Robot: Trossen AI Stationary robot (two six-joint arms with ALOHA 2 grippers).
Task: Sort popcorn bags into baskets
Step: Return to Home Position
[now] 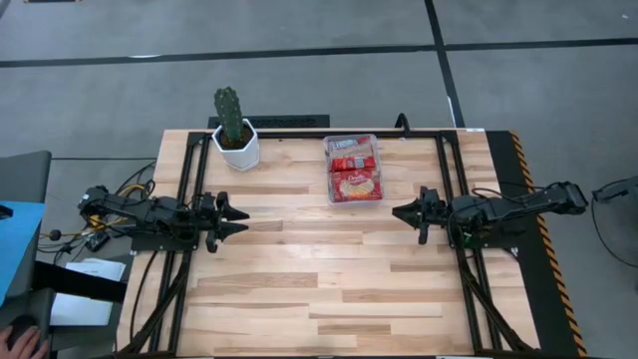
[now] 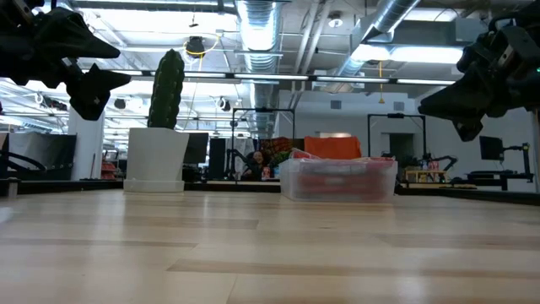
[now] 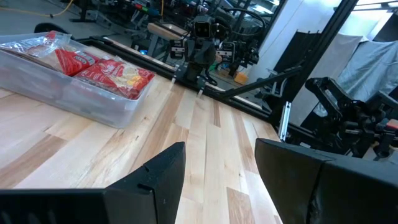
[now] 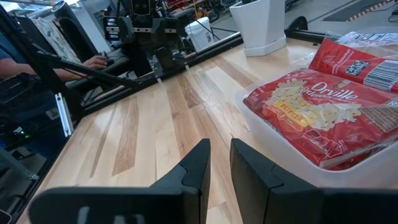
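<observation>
The clear plastic tray stands at the far middle of the table, resting on its flat bottom. Red popcorn packets lie flat inside it; the top one shows yellow popcorn. The tray and packets also show in the low and left wrist views. No packet lies on the bare table. My left gripper hovers open at the table's left side, pointing right. My right gripper hovers at the right side, pointing left, with only a narrow slit between its fingers. Both are clear of the tray.
A white pot with a green cactus stands at the far left of the table, to the left of the tray. Black frame rails run along the table's left, right and far edges. A person's hand shows beyond the table's left near corner.
</observation>
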